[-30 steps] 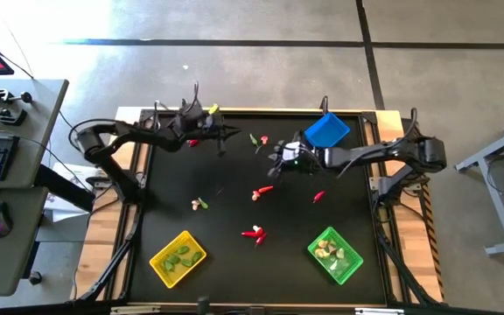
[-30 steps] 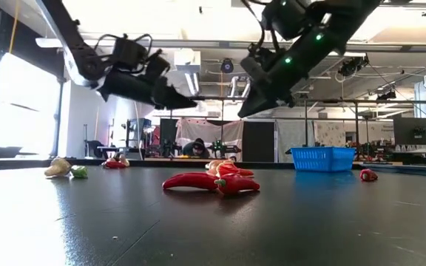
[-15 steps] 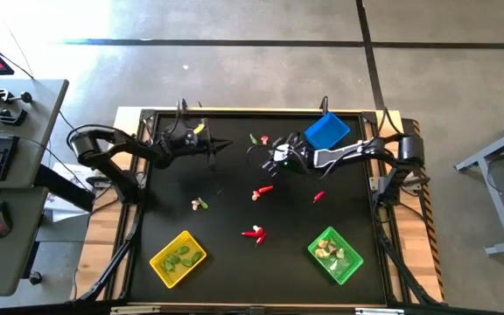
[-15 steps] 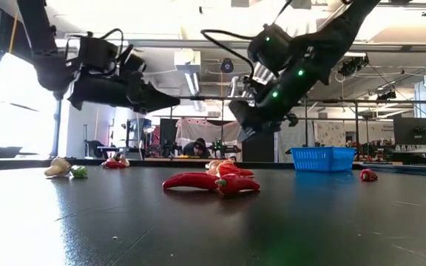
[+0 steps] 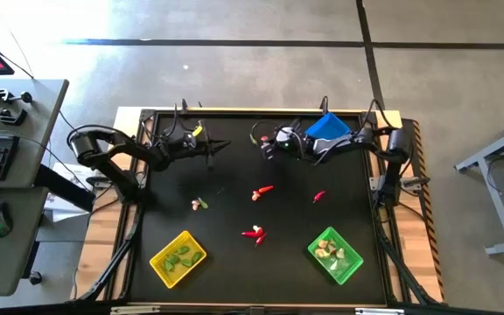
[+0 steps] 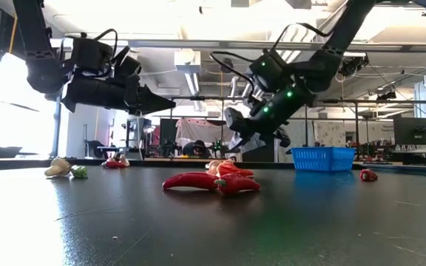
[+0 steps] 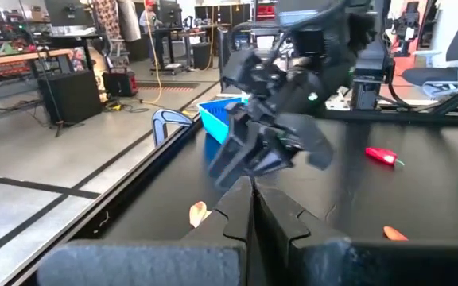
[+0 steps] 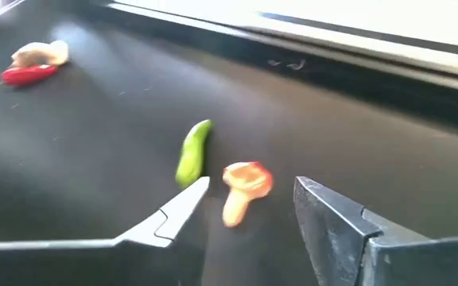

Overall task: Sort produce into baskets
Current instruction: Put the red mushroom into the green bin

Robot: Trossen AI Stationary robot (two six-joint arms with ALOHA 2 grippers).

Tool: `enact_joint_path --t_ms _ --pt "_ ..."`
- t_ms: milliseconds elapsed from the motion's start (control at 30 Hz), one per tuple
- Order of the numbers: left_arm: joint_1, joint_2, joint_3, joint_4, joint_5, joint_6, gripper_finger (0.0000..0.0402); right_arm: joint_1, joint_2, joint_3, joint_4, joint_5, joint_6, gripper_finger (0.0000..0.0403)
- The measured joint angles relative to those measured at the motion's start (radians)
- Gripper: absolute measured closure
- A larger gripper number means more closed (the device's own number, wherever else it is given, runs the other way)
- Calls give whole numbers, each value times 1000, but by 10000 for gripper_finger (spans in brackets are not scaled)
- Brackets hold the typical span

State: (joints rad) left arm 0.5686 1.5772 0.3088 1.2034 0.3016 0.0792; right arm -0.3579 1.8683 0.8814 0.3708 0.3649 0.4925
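Sorting: partly done.
Yellow basket (image 5: pixel 178 258): holds green pods.
Green basket (image 5: pixel 334 255): holds pale bulbs.
Blue basket (image 5: pixel 326 128): looks empty.
Loose on worktop (image 5: pixel 226 210): red chilis (image 5: pixel 254 233), more.
Right claw (image 8: pixel 249 208): released around pink bulb (image 8: pixel 242 189).
Left claw (image 7: pixel 251 208): clenched, empty.

Green pod (image 8: pixel 193 152) seemingly crowds the bulb (image 8: pixel 243 189); elsewhere open.

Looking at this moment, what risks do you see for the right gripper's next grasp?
1. The right gripper is open over the pinkish bulb, but the green pod lies close beside one finger. Closing may catch or push both pieces.
2. These pieces lie near the table's far edge, so a nudge might send one toward it.
3. The left gripper, fingers shut, hangs nearby, so the arms could crowd each other.
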Motion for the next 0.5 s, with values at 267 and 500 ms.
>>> enact_joint_path --t_ms 267,500 --pt "-1 0 0 -1 0 0 401 -40 0 1 22 -50 -29 250" --pt "-1 0 0 -1 1 0 401 -42 94 104 -9 -89 -71 256"
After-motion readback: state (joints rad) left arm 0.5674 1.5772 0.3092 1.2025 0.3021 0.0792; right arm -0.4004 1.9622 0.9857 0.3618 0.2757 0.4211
